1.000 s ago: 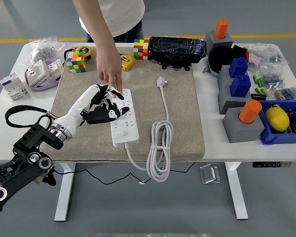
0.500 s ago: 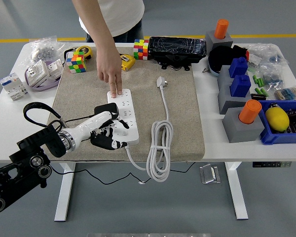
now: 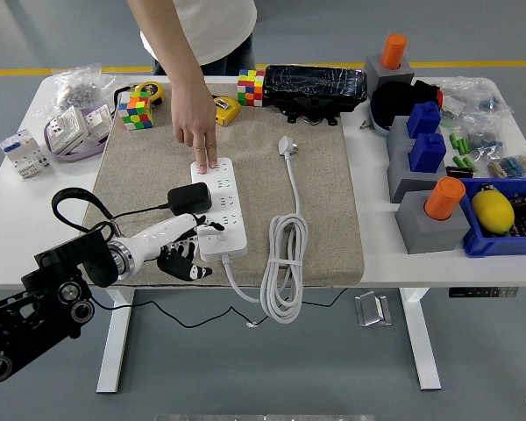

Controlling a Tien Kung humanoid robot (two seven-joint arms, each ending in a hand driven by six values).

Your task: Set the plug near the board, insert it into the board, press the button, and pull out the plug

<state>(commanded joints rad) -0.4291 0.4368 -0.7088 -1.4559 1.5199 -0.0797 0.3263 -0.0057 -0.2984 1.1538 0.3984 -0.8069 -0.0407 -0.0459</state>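
A white power strip (image 3: 221, 210) lies lengthwise on the beige mat (image 3: 324, 210). A black plug (image 3: 188, 199) sits on the strip's left edge, and its black cable (image 3: 70, 198) loops away to the left. I cannot tell how deep the plug sits. My left hand (image 3: 188, 252) is low at the strip's near left corner, fingers relaxed and holding nothing, clear of the plug. A person's hand (image 3: 197, 123) reaches from the far side, its fingertips resting on the strip's far end.
The strip's own white plug (image 3: 287, 145) and coiled cord (image 3: 283, 263) lie right of it. Two puzzle cubes (image 3: 134, 112), a yellow tape measure (image 3: 226, 109) and a black box (image 3: 316, 86) line the back. Grey blocks (image 3: 430, 219) and a blue bin (image 3: 508, 232) stand right.
My left hand has let go of the black plug and drawn back toward the near edge. The plug stays on the strip. The person's fingers remain on the strip's far end.
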